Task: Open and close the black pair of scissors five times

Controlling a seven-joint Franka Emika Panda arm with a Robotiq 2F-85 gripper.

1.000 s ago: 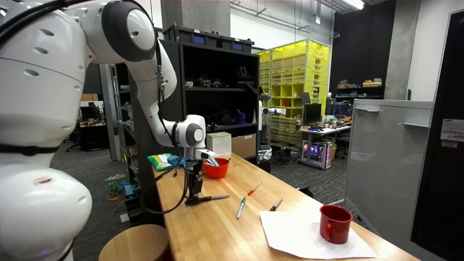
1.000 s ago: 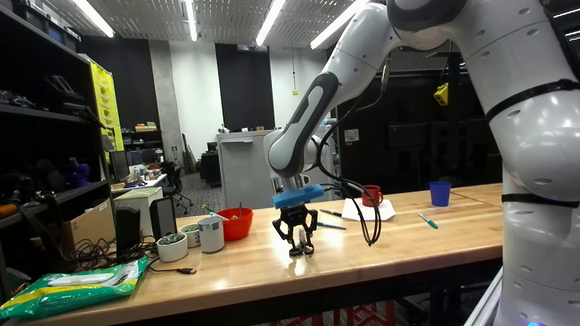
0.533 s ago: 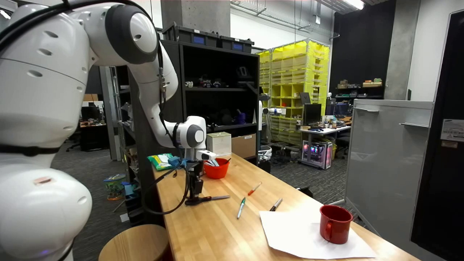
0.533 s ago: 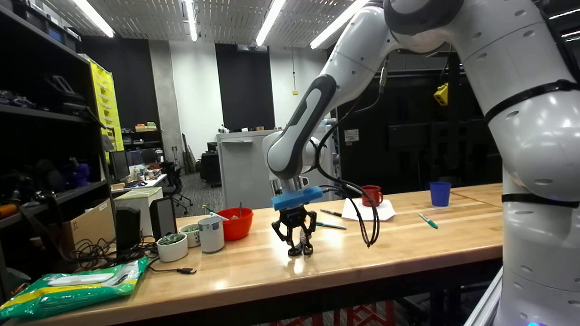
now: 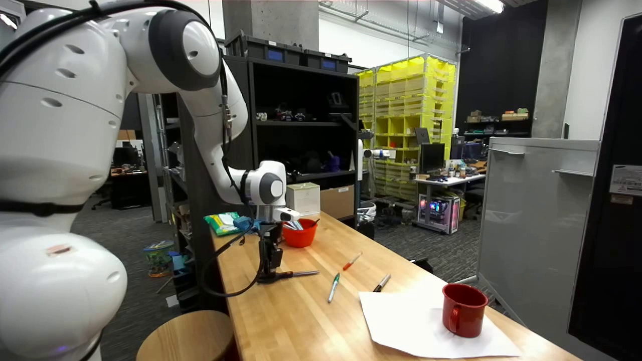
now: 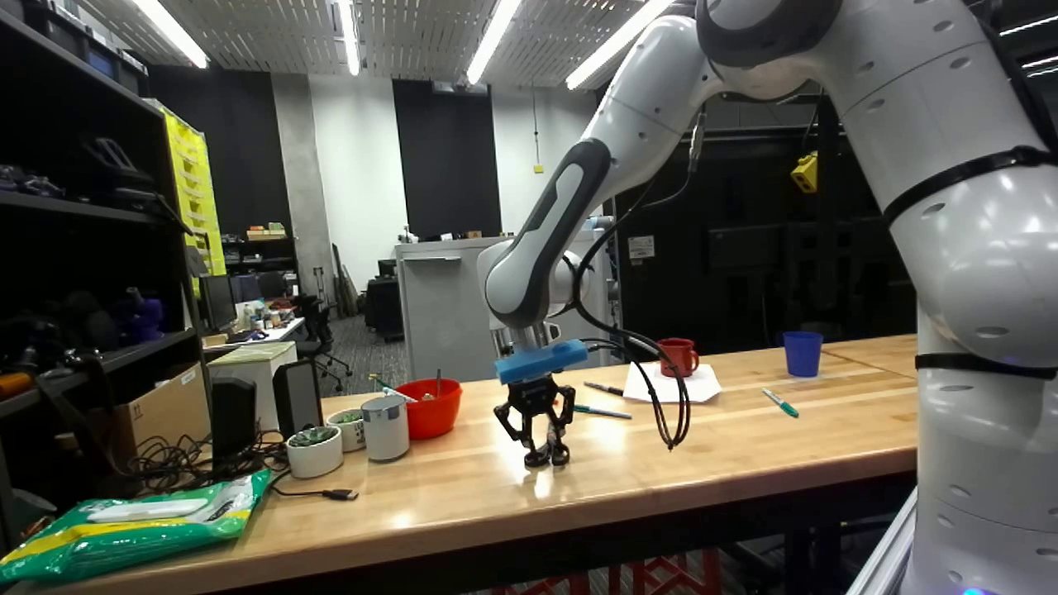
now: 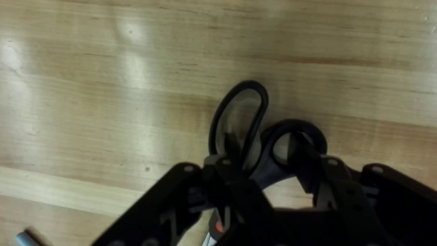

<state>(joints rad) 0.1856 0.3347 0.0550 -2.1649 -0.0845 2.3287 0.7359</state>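
Wrist view: the gripper (image 7: 264,140) has its two fingers (image 7: 309,171) part-way apart. One tip shows inside the longer handle loop (image 7: 264,100), the other inside the rounder loop (image 7: 318,136); insertion depth cannot be told. The inner bars of both loops lie between the fingers, with gaps beside the tips, so nothing appears pinched.

The black-handled scissors (image 7: 268,172) lie on the wooden table (image 5: 301,326) beneath the gripper. In an exterior view the blades (image 5: 305,273) show as one narrow strip; their exact angle cannot be read.

Step in hand, as judged: cycling the loops. The number of completed cycles is not shown.

1. Spread the fingers slowly until both bear on the outer sides of the loops, then part the loops evenly.
2. Draw the fingers inward against the inner bars to bring the blades together.
3. Hold the gripper's height constant; downward load may drag the scissors, and lifting may free a tip.
4. If one loop moves alone, recentre before the next cycle.

CAUTION: the green marker (image 5: 334,288) lies near the blade ends; a turning pair could strike it.
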